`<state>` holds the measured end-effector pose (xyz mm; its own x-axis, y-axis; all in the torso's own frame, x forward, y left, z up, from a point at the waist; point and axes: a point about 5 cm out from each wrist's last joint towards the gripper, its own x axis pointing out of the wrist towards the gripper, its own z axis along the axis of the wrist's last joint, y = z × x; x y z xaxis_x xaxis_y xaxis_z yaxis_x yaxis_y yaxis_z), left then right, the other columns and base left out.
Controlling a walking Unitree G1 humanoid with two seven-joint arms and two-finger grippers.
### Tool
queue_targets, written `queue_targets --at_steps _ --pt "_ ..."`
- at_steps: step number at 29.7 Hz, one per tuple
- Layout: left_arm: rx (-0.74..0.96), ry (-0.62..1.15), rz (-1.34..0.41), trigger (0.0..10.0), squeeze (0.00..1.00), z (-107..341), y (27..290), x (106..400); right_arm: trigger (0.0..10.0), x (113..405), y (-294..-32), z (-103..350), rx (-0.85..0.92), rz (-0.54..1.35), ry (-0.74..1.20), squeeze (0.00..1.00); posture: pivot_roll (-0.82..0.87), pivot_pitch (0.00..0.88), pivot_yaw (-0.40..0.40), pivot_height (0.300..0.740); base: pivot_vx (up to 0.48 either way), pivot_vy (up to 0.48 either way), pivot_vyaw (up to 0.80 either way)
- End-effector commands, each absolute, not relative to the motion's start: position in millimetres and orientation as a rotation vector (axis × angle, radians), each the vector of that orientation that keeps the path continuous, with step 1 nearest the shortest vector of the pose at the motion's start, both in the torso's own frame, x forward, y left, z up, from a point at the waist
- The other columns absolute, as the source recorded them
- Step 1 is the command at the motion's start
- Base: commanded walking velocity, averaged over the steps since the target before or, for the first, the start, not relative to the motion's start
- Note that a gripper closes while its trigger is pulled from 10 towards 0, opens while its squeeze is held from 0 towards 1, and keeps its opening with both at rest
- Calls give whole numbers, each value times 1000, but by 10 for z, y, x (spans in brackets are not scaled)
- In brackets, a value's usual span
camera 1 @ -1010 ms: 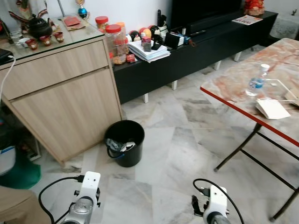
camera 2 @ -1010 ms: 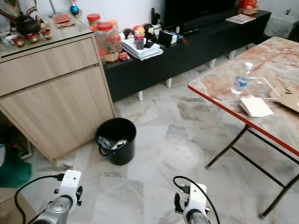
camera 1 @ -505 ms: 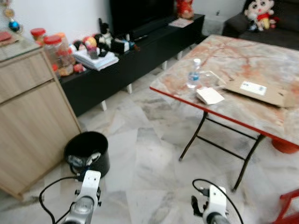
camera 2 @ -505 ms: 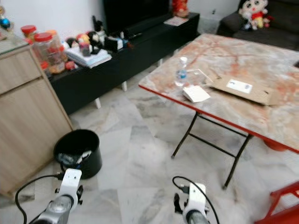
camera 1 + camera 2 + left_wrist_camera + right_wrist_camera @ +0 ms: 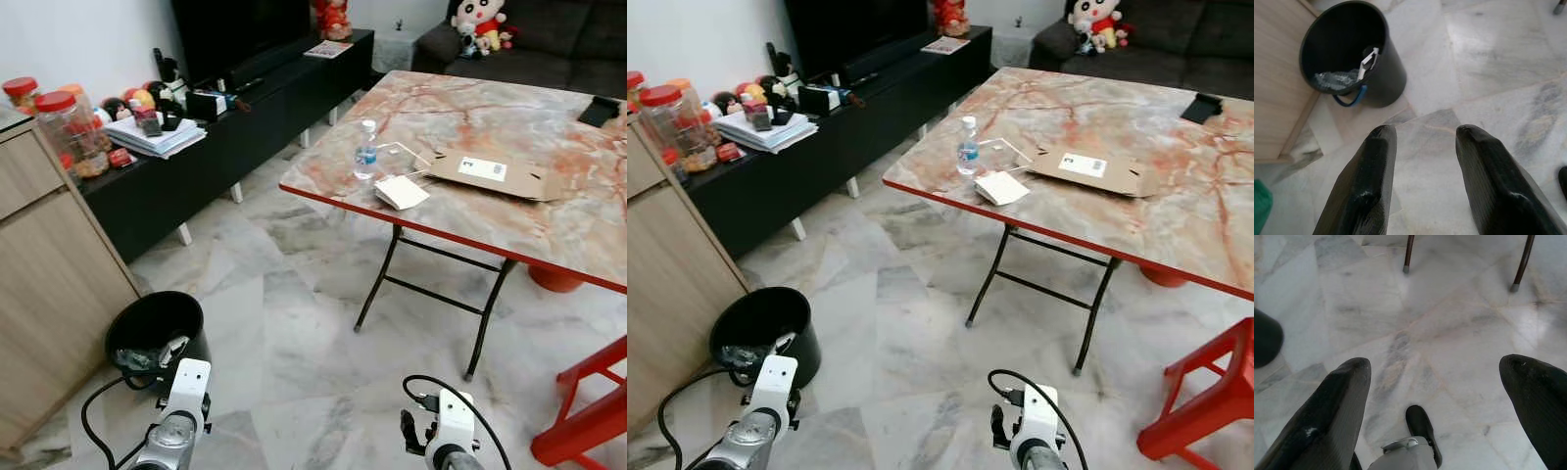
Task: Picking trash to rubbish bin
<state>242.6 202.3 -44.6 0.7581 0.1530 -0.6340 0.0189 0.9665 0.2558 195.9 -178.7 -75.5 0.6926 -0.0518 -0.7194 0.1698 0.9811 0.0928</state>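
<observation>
Plastic bottle (image 5: 365,162) stands upright on worktop (image 5: 549,225) near edge, beside white paper packet (image 5: 402,192), far and right of left end effector but left of right one. Left end effector (image 5: 1422,147) and right end effector (image 5: 1435,382) both gape empty; right arm nearer. Black bin (image 5: 157,333) sits near left.

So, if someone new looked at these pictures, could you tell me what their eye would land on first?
Probably the large folding table with the red-veined marble-pattern top on the right, carrying a clear plastic water bottle, a white paper packet and a flattened brown cardboard box. Next, the round black rubbish bin on the pale marble floor at lower left, already holding some trash, beside a light wooden cabinet.
</observation>
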Motion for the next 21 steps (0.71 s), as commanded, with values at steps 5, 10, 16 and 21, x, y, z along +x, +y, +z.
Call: queue_targets --at_steps 5,10,16,21 --pt "260 713 78 10000 0 -450 2043 2417 10000 2002 -1787 -732 149 -119 787 0 -51 0 43 740 0 0 -788" --pt "262 714 78 10000 0 -450 2048 2415 10000 2002 -1785 -733 150 -120 787 0 -52 0 44 740 0 0 -784" --pt "264 712 78 10000 0 -447 2049 2419 10000 2005 -1783 -732 149 -118 786 0 -55 0 46 740 0 0 -784" --pt "260 707 76 10000 0 -440 2043 2429 10000 2010 -1781 -729 146 -115 785 0 -58 0 46 740 0 0 -785"
